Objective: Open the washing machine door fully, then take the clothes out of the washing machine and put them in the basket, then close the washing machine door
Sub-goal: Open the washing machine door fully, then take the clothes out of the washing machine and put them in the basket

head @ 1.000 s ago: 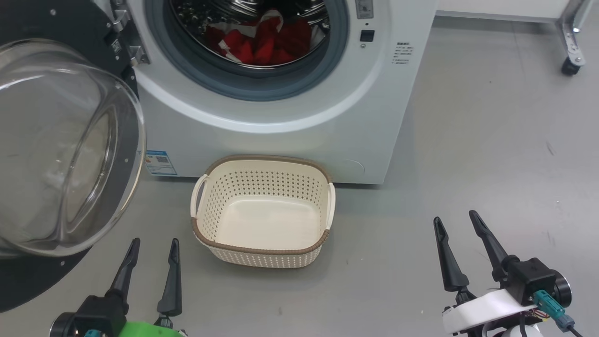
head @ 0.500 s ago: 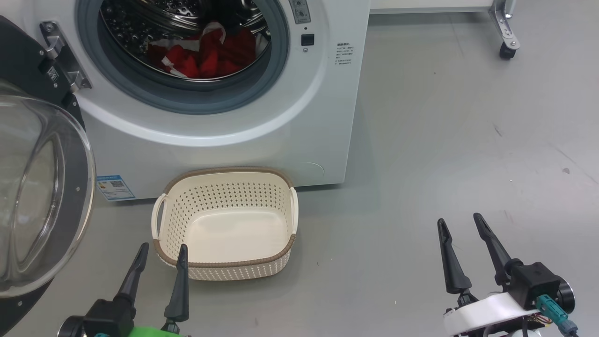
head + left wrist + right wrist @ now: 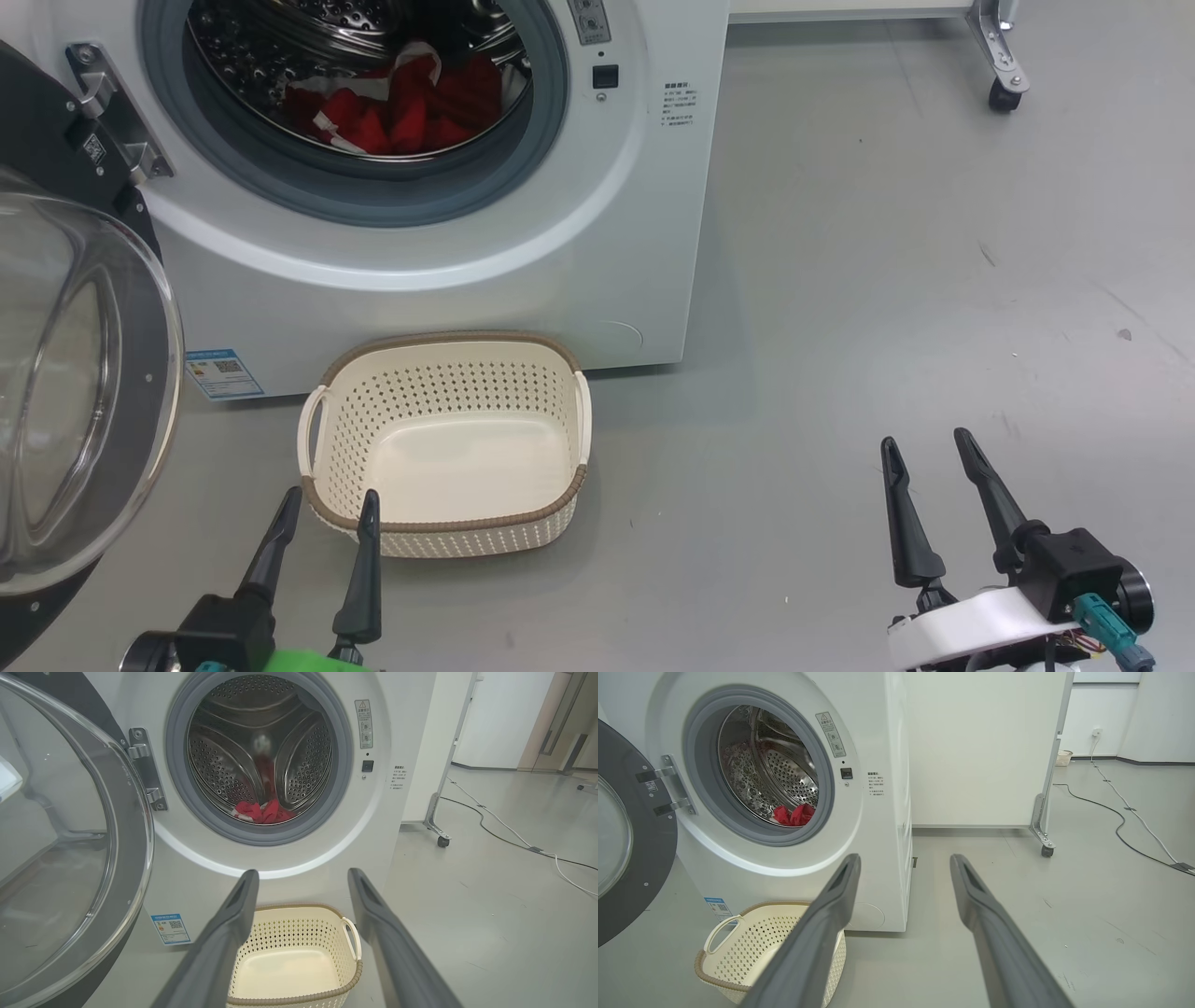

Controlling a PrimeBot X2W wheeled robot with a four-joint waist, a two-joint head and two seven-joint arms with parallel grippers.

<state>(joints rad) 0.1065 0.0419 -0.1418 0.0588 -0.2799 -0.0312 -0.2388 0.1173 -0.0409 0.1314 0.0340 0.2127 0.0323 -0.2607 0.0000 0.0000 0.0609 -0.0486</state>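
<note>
Head, blue label (image 3: pixel 222 372): low left on washer (image 3: pixel 420 289); QR code, print unreadable.
Head, door (image 3: pixel 154 373): stands open at left, glass bulging rightward.
Head, clothes (image 3: pixel 401 107): in drum (image 3: pixel 243 47).
Head, basket (image 3: pixel 448 338): upright on floor (image 3: pixel 840 327) just before washer, handles left and right.
Left wrist, sticker (image 3: pixel 364 723): warning triangle beside porthole, text unreadable.
Left wrist, left jaws: spread, empty, aimed at washer.
Right wrist, right jaws: spread, empty, aimed past washer's corner.

Left tool (image 3: pixel 332 494) green-wristed, right tool (image 3: pixel 925 439) white-wristed, both black.
</note>
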